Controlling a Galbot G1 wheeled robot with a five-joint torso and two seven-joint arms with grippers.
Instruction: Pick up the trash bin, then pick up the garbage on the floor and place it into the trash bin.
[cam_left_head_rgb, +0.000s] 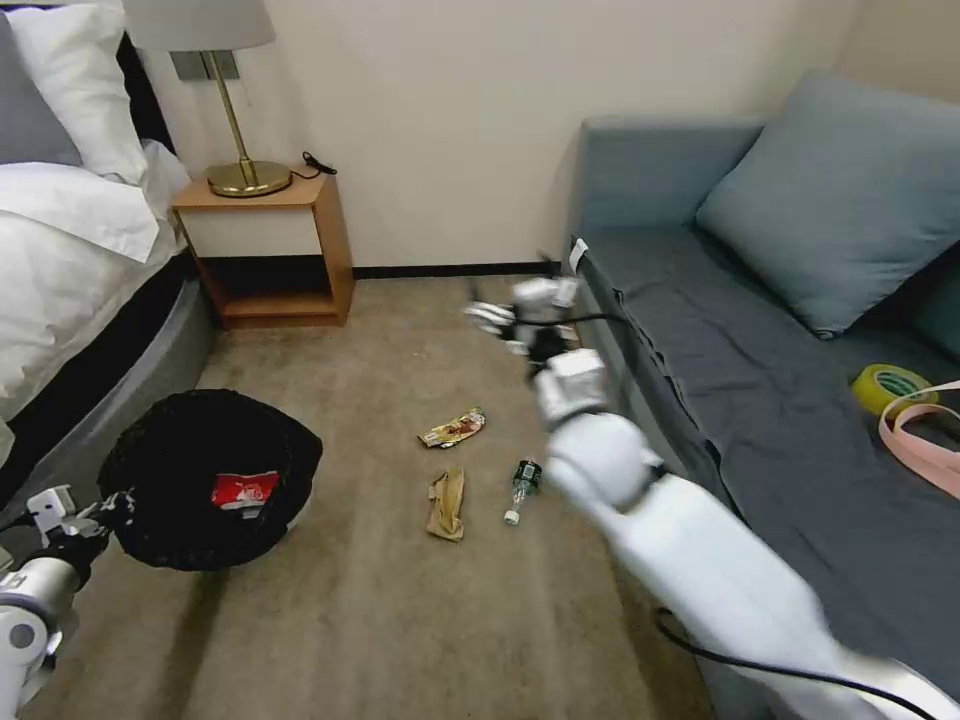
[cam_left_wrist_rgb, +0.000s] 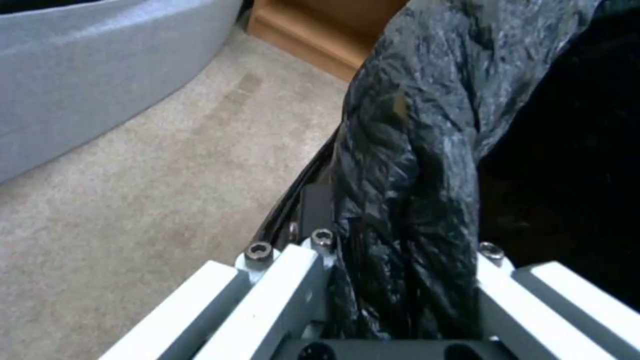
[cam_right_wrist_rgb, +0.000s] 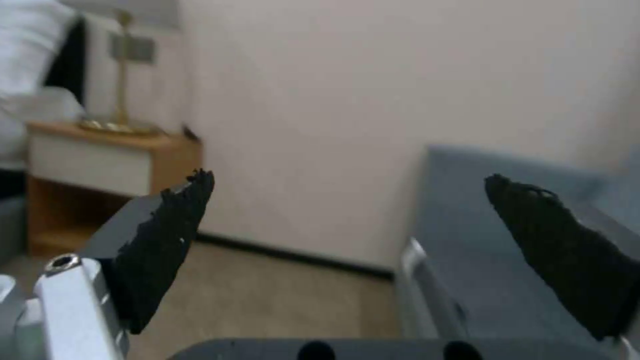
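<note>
**Black liner pinched, bin held off to my left**

Black plastic bunches between my left gripper (cam_left_wrist_rgb: 400, 300) fingers; in the left wrist view the white finger bars sit on either side of the liner at the bin's rim, clamped on it. In the head view the bin (cam_left_head_rgb: 205, 480) sits at my lower left, near the bed base (cam_left_head_rgb: 120, 400), its mouth tipped toward the camera. A red-and-white carton (cam_left_head_rgb: 243, 490) lies inside it on the liner.

My right gripper (cam_left_head_rgb: 505, 310) hangs raised above the carpet (cam_left_head_rgb: 400, 620), just beside the front edge of the sofa (cam_left_head_rgb: 750, 400). In the right wrist view its two dark pads (cam_right_wrist_rgb: 167, 240) stand wide apart with nothing between them, pointing toward the wall and the nightstand (cam_left_head_rgb: 270, 250).

Three pieces lie on the carpet between bin and sofa: a shiny wrapper (cam_left_head_rgb: 452, 428) farthest from me, brown paper (cam_left_head_rgb: 446, 505) nearer, and a small bottle (cam_left_head_rgb: 522, 490) just beside the paper, on the sofa side. None touches another.

A yellow-green tape roll (cam_left_head_rgb: 888, 385) rests on the sofa seat next to a pink strap (cam_left_head_rgb: 915, 440).
</note>
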